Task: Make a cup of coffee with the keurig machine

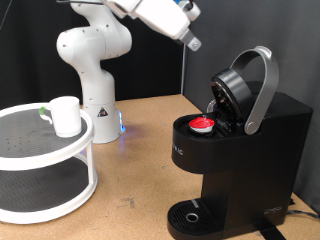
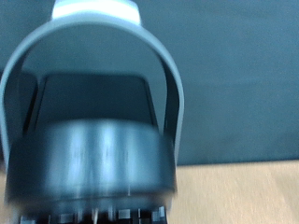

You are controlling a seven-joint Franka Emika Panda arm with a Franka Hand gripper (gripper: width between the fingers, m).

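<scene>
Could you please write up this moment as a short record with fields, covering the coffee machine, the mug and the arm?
coffee machine: black, on the wooden table, lid raised
pod: red-topped, sitting in the open holder
mug: white, upright on the top tier of the round white rack, at the exterior view's left
drip tray: no mug on it
pincer: in the air above the machine, holding nothing visible

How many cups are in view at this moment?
1. The cup stands on the top tier of the white rack at the exterior view's left, away from the keurig machine. Others may be hidden on the rack's lower tier.
</scene>
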